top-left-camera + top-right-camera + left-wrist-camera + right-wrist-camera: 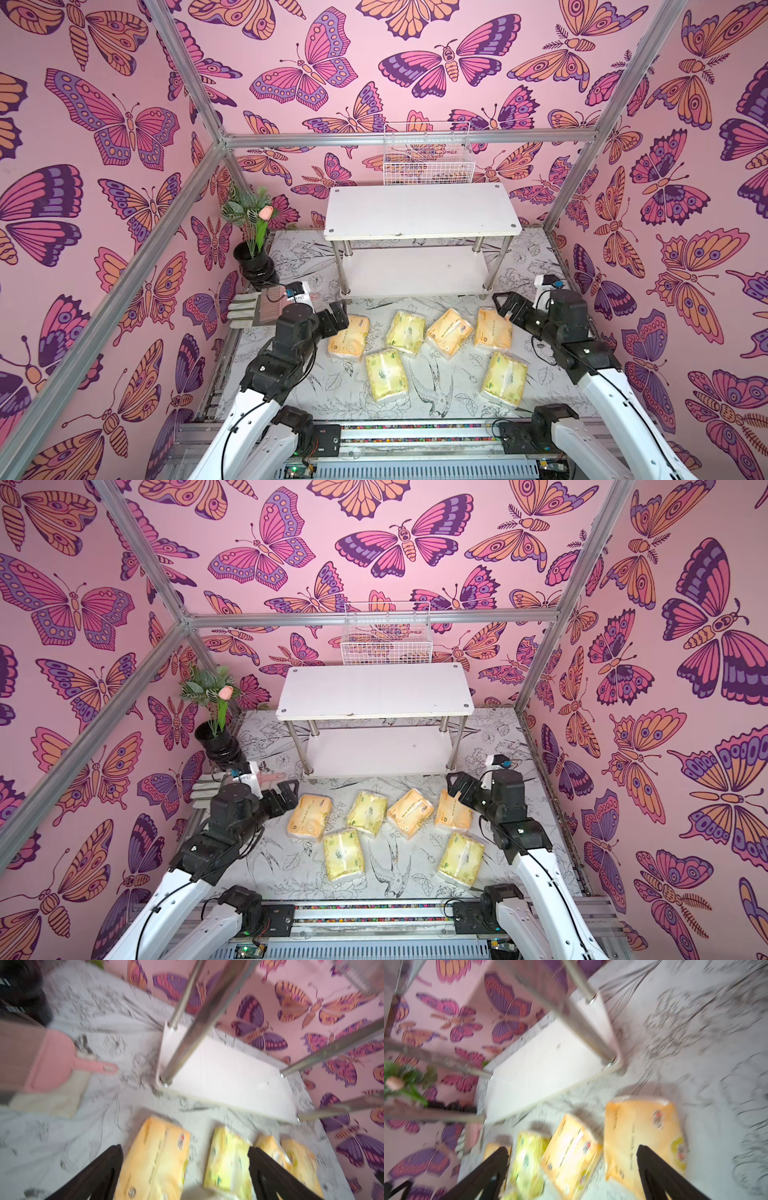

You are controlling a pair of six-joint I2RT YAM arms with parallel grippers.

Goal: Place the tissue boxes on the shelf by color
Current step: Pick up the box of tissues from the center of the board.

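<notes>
Table (457,399) with shelf (419,208), both claws released

The shelf stands beyond both claws, at the far end. The left claw (185,1148) hangs with jaws wide apart over the leftmost orange pack (349,336) without touching it. The right claw (503,307), spread as wide, holds nothing and sits by the far corner of the rightmost orange pack (492,330). Between the claws lie a lemon pack (405,332) and a third orange pack (449,332), side by side on the table. Two more lemon packs (386,374) (505,384) lie behind the claws, toward the arm bases, one nearer the left claw and one nearer the right
</notes>
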